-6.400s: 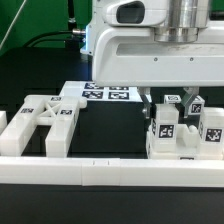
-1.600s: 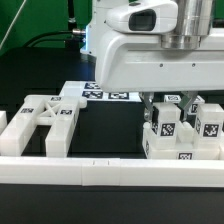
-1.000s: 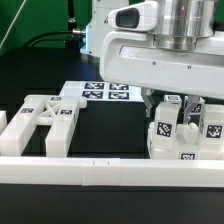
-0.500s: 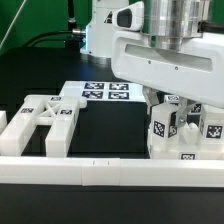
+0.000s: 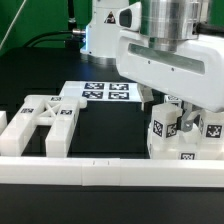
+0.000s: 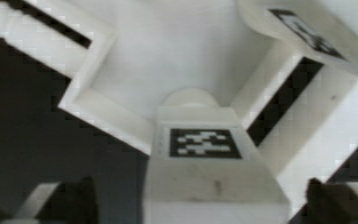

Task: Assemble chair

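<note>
One black tabletop (image 5: 110, 135) carries everything, with a long white border rail (image 5: 110, 170) along its near edge. Behind it the background is bright green, and a black cable (image 5: 50, 40) trails there. The marker board (image 5: 108, 92) lies flat towards the back. On the exterior view's left of the marker board, and nearer the rail, the cross-braced frame (image 5: 45, 118) lies on the tabletop. On the exterior view's right of the marker board, a cluster of white chair parts stands together: a tagged post (image 5: 165, 128) (image 6: 206, 140) upright, and just beside it, farther from the board, a second tagged post (image 5: 212, 135). The big white arm (image 5: 165, 50) hangs over that cluster. Its hand (image 5: 167, 112) (image 6: 194, 205) is down around the first post. In the wrist view the dark fingers (image 6: 64, 200) stand apart, one on each side of the post, with a gap showing on both sides, so nothing is clamped.
</note>
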You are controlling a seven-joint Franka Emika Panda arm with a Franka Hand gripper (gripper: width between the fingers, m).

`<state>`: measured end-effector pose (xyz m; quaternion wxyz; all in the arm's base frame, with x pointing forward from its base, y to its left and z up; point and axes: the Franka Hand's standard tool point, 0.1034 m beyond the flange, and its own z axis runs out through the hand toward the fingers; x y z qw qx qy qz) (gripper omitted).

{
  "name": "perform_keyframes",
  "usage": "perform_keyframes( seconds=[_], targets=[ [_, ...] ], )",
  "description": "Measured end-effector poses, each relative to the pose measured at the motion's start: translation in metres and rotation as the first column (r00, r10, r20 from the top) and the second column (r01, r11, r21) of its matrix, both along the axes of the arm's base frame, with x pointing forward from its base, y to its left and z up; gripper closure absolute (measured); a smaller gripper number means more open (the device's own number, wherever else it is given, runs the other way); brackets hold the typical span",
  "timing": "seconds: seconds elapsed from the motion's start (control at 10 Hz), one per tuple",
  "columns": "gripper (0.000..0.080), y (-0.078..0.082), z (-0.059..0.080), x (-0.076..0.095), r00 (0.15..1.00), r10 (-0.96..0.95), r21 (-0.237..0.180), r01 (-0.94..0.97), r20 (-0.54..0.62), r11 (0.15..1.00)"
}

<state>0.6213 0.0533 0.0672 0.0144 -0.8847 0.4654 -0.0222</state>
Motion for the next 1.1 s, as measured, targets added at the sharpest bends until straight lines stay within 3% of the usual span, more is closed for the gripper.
perform_keyframes(
  seconds=[0.2,0.5,1.1],
  targets=[
    [0.016,0.0092,-0.0017,-0.0027,0.994,0.107,-0.013,-0.107,-0.008,0.994],
    [0.0151,0.0094,-0.001,-0.0013,0.927,0.376,-0.029,-0.376,-0.005,0.926],
    [0.0151,-0.0002,0.0009,0.0004,0.673,0.739,-0.051,-0.739,-0.019,0.672]
  ],
)
